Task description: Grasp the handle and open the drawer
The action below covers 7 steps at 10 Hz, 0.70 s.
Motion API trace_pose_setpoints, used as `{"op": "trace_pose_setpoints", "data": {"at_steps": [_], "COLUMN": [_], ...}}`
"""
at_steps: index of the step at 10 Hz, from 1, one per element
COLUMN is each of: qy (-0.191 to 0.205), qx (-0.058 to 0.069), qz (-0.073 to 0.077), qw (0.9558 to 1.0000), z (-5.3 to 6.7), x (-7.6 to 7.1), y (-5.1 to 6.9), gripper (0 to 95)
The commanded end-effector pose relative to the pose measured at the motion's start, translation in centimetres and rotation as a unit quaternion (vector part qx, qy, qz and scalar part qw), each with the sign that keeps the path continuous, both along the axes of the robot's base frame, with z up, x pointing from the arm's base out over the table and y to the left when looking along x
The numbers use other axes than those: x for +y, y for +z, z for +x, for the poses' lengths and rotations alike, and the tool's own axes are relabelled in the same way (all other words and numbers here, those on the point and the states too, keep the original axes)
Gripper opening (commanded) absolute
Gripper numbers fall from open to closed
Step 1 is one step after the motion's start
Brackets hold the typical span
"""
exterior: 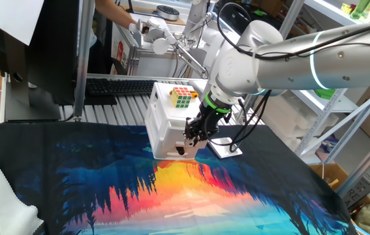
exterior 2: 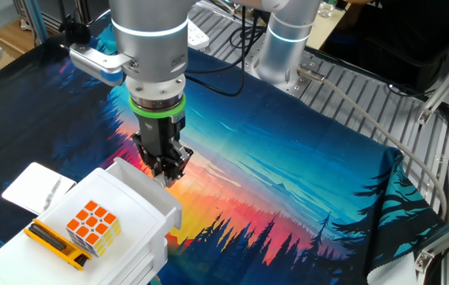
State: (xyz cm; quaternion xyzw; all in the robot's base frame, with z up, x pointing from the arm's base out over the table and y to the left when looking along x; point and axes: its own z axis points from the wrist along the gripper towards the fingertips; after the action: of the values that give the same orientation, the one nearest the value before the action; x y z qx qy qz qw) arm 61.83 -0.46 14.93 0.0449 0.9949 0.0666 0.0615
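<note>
Small white cabinet (exterior: 166,127) sits toward the far edge of the counter (exterior: 106,189), roughly mid-width, on a bright cloth w/ a forest-and-sunset print (exterior 2: 303,174). There's a Rubik's cube (exterior: 183,96) on top of the cabinet, and in the other fixed view an orange and black flat thing (exterior 2: 54,244) lies right next to the cube, touching or nearly so.

The arm comes in from the right side of one fixed view, and the tool (exterior: 196,136) points straight down at the cabinet's front, right at the upper front edge. The drawer (exterior: 171,145) front faces the near edge of the counter. The handle (exterior: 180,150) is prob the small bit low on the front, but it's dark and tiny there, so I can't really make it out. In the other fixed view the tool (exterior 2: 167,170) has its fingertips pulled fairly close together, down against the front lip of the cabinet (exterior 2: 141,194). Can't tell if it's actually clamped on anything; the black fingers cover the contact spot in both views. Drawer looks partly open.

A flat white card (exterior: 226,149) lies on the cloth just beside the cabinet, toward the arm's side.
</note>
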Motion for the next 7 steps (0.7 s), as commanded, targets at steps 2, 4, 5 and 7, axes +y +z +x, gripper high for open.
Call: {"op": "trace_pose_setpoints", "data": {"at_steps": [2, 4, 5, 7], "qy": [0.002, -0.005, -0.005, 0.001], "qx": [0.001, 0.001, 0.001, 0.004], "qz": [-0.001, 0.0, 0.0, 0.0], "qw": [1.0, 1.0, 1.0, 1.0], "z": [0.04, 0.05, 0.05, 0.08], "x": [0.01, 0.02, 0.03, 0.05], "y": [-0.05, -0.05, -0.04, -0.03], "gripper": [0.0, 0.0, 19.0, 19.0]}}
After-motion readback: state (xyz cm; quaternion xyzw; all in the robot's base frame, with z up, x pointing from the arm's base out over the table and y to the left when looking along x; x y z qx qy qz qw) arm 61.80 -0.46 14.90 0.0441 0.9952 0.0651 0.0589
